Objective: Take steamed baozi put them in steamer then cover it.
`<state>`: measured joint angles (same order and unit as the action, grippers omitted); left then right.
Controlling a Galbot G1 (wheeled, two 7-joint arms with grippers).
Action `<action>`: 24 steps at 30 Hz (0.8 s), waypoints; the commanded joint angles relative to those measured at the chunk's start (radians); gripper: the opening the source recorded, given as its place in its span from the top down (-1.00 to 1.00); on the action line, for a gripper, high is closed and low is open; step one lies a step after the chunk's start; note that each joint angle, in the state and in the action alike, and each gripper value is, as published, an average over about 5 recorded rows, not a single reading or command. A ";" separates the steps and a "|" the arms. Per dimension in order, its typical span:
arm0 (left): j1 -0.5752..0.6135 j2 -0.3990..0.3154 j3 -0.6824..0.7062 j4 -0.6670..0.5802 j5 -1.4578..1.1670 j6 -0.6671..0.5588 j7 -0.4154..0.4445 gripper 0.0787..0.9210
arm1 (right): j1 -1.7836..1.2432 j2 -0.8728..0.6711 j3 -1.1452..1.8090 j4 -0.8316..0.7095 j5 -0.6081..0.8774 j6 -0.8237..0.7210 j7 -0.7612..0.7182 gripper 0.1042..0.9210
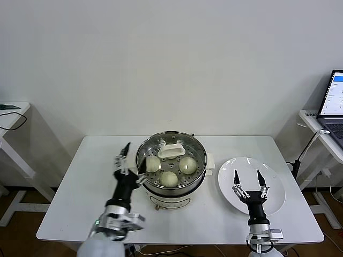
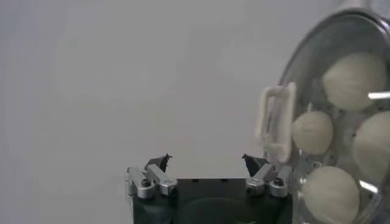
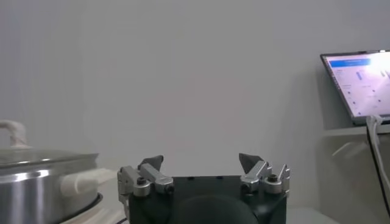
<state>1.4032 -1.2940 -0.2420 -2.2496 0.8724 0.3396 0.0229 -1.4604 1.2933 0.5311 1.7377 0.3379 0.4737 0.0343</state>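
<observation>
The steamer (image 1: pixel 185 188) stands mid-table with the glass cover (image 1: pixel 171 151) resting on it, white handle up. Through the glass I see off-white baozi (image 1: pixel 169 179) on the perforated tray; the left wrist view shows several baozi (image 2: pixel 312 131) beside the cover's handle (image 2: pixel 275 125). My left gripper (image 1: pixel 133 163) hovers open just off the steamer's left rim, holding nothing; its own view shows the left gripper (image 2: pixel 206 161) with empty space between the fingers. My right gripper (image 1: pixel 248 179) stands open and empty above the white plate (image 1: pixel 273 201). The right gripper (image 3: pixel 201 161) sees the steamer (image 3: pixel 42 182) off to one side.
The white plate lies bare to the right of the steamer. A laptop (image 1: pixel 335 101) sits on a side table at the far right, with a cable (image 1: pixel 305 152) hanging down. Another small table (image 1: pixel 10 115) stands at the far left.
</observation>
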 commanded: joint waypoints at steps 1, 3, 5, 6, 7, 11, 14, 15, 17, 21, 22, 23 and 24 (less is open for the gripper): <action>0.224 -0.108 -0.426 -0.001 -0.691 -0.353 -0.060 -0.77 | -0.043 -0.001 0.003 0.128 -0.008 -0.101 0.002 -0.76; 0.240 -0.114 -0.428 0.015 -0.709 -0.377 -0.046 -0.77 | -0.052 -0.002 0.004 0.142 -0.010 -0.105 0.002 -0.76; 0.252 -0.118 -0.424 0.028 -0.718 -0.395 -0.036 -0.77 | -0.060 -0.003 0.004 0.153 -0.009 -0.107 0.000 -0.76; 0.256 -0.119 -0.421 0.033 -0.720 -0.402 -0.032 -0.77 | -0.064 -0.004 0.005 0.157 -0.009 -0.109 -0.001 -0.76; 0.259 -0.120 -0.418 0.037 -0.721 -0.408 -0.029 -0.77 | -0.067 -0.005 0.006 0.162 -0.011 -0.112 -0.002 -0.76; 0.261 -0.131 -0.409 0.046 -0.722 -0.418 -0.025 -0.77 | -0.076 -0.009 0.010 0.179 -0.015 -0.122 -0.004 -0.76; 0.261 -0.138 -0.406 0.045 -0.722 -0.421 -0.024 -0.77 | -0.078 -0.013 0.013 0.187 -0.021 -0.123 0.000 -0.76; 0.260 -0.140 -0.406 0.045 -0.722 -0.422 -0.024 -0.77 | -0.078 -0.013 0.014 0.188 -0.022 -0.123 0.001 -0.76; 0.258 -0.142 -0.405 0.047 -0.722 -0.422 -0.024 -0.77 | -0.079 -0.014 0.015 0.189 -0.025 -0.122 0.003 -0.76; 0.254 -0.144 -0.401 0.052 -0.721 -0.421 -0.025 -0.77 | -0.080 -0.013 0.015 0.187 -0.030 -0.120 0.005 -0.76; 0.253 -0.144 -0.400 0.054 -0.721 -0.421 -0.025 -0.77 | -0.080 -0.012 0.014 0.186 -0.030 -0.120 0.005 -0.76; 0.252 -0.144 -0.399 0.055 -0.720 -0.421 -0.025 -0.77 | -0.080 -0.012 0.013 0.186 -0.030 -0.120 0.004 -0.76; 0.251 -0.144 -0.398 0.056 -0.720 -0.421 -0.025 -0.77 | -0.081 -0.011 0.013 0.186 -0.030 -0.120 0.004 -0.76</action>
<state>1.6275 -1.4222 -0.6004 -2.2044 0.2233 -0.0331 -0.0007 -1.5326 1.2806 0.5442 1.9028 0.3135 0.3665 0.0374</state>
